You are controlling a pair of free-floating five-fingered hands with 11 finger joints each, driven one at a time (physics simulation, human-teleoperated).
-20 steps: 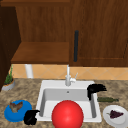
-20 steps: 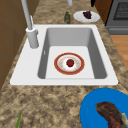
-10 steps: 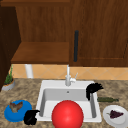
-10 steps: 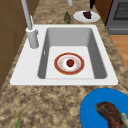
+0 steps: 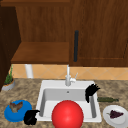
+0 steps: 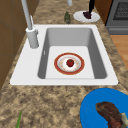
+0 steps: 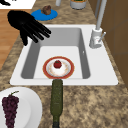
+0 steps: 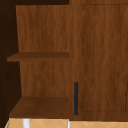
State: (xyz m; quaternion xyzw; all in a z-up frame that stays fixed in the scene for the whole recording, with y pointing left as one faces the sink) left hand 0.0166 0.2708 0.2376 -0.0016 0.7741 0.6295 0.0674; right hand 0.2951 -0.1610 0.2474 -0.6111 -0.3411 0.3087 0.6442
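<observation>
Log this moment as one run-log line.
left hand: curled, empty, beside blue plate | right hand: open, over sink's right side | red-rimmed plate with red fruit in basin

Plate with a tomato in the sink, faucet behind, bottle and grapes right.

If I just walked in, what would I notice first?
Probably the big red ball at the front of the white sink. Next, the black right hand floating with straight fingers over the sink's right edge, and the left hand beside the blue plate. In the sink lies a red-rimmed plate with a small red fruit.
</observation>
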